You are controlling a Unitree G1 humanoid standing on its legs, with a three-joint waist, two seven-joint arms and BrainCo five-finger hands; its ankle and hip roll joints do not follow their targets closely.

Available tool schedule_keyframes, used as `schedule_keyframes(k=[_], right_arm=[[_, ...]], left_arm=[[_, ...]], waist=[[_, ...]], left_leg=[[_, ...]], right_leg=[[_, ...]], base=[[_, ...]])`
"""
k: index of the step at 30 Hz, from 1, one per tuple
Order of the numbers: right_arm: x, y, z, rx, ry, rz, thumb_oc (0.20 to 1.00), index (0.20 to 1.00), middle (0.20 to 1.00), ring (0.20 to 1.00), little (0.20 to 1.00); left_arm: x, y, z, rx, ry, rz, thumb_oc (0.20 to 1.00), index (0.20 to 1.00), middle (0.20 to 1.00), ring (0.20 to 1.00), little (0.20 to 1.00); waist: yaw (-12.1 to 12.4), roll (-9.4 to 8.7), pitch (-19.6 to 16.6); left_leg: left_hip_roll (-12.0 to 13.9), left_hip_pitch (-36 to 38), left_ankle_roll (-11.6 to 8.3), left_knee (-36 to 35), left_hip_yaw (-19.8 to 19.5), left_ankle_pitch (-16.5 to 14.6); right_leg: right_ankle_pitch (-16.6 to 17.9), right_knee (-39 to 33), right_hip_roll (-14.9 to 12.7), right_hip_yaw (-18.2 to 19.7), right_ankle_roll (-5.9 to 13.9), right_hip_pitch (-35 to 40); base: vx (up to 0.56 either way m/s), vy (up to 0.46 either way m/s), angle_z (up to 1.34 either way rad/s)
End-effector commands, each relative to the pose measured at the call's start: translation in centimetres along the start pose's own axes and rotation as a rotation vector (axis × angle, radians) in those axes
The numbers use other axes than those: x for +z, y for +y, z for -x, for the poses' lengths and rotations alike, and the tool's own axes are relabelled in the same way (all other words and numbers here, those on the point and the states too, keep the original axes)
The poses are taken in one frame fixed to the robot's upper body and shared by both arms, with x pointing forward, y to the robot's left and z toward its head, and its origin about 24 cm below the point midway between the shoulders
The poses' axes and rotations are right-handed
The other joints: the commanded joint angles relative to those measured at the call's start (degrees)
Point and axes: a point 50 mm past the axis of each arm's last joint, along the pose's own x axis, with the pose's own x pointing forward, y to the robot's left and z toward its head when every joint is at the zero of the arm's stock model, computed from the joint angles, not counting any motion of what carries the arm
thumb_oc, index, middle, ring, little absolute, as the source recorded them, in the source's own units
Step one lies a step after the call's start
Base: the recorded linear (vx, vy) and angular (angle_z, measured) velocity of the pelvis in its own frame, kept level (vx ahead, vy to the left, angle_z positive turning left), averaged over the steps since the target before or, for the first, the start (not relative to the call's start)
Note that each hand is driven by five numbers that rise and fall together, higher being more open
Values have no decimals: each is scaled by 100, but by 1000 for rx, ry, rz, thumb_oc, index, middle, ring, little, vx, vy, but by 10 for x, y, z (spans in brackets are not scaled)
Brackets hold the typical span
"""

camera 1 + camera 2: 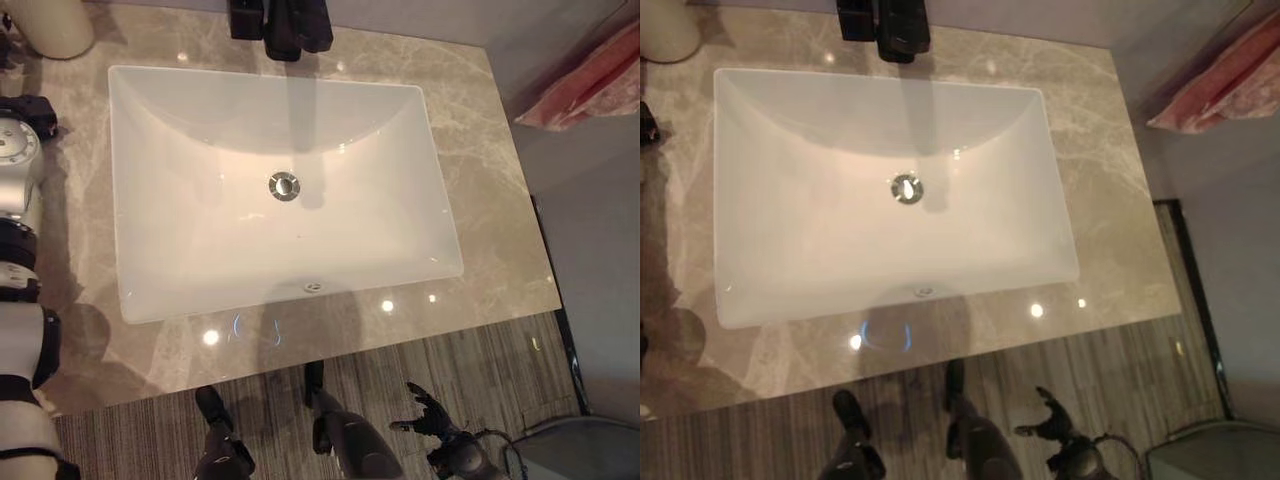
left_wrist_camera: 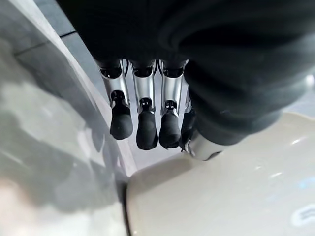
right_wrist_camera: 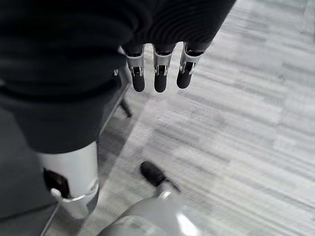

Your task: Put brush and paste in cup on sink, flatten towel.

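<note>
A cream cup (image 1: pixel 45 25) stands at the far left corner of the marble counter (image 1: pixel 490 200). My left hand (image 2: pixel 147 123) hovers close beside the cup's cream wall (image 2: pixel 221 196), fingers curled and holding nothing. A pink towel (image 1: pixel 590 80) hangs against a grey wall past the counter's far right corner. My right hand (image 1: pixel 428 412) hangs low over the striped floor in front of the counter, and the right wrist view shows its fingers (image 3: pixel 158 81) straight and empty.
A white rectangular sink (image 1: pixel 150 250) with a metal drain (image 1: pixel 284 186) takes up most of the counter. A black faucet (image 1: pixel 290 25) stands at the sink's back edge. Bare marble runs along the right and front rims.
</note>
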Motion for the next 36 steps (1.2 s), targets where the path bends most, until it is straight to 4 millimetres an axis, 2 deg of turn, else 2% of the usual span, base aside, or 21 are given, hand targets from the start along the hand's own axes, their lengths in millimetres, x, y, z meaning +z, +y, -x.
schedule_keyframes(k=[1,4,8,14,27,32,34,36], right_arm=[[-19,-17,5,-76,76,-34,1000,1000,1000,1000,1000],[-19,-14,4,-61,76,-23,1000,1000,1000,1000,1000],[-4,-13,4,-17,-11,29,1000,1000,1000,1000,1000],[0,-12,4,-4,-35,33,1000,1000,1000,1000,1000],[-18,-14,9,-18,39,32,1000,1000,1000,1000,1000],[-23,-11,10,-17,61,30,1000,1000,1000,1000,1000],[-24,-11,11,-21,56,22,1000,1000,1000,1000,1000],[-25,-10,12,-25,56,22,1000,1000,1000,1000,1000]], left_arm=[[5,-13,4,-37,-62,-20,200,200,200,200,200],[7,-24,9,-86,-78,-7,200,200,200,200,200],[4,-27,10,-106,-73,-18,200,200,200,200,200],[8,-37,10,-117,-69,31,200,200,200,200,200],[12,-53,13,-166,-66,52,200,200,200,200,200],[3,-51,12,-114,-21,-3,200,200,200,200,200],[-9,-42,11,-84,-10,-209,200,200,200,200,200],[-17,-39,13,-55,-3,-271,200,200,200,200,200]], waist=[[-50,155,8],[-36,177,22],[-52,198,47],[-103,200,57],[-218,193,-10],[-228,186,-38],[-217,188,-89],[-184,192,-110]], left_leg=[[154,150,-199,36,-389,-306],[152,121,-197,36,-409,-296],[159,100,-207,36,-425,-272],[178,71,-220,36,-388,-243],[216,129,-239,36,-277,-219],[259,191,-262,36,-230,-203],[289,264,-282,36,-222,-191],[301,321,-301,36,-237,-187]], right_leg=[[539,-6,-445,272,806,12],[503,-6,-442,283,806,-16],[489,-6,-444,277,803,-38],[509,-6,-414,333,793,-113],[523,-6,-355,477,766,-181],[499,-6,-330,490,750,-163],[458,-6,-313,470,733,-90],[424,-6,-304,441,723,-12]], base=[[0,0,0],[-10,-6,0],[0,0,0],[-21,-9,0],[-5,-13,-5],[0,-41,-6],[3,-70,-15],[20,-64,-6]])
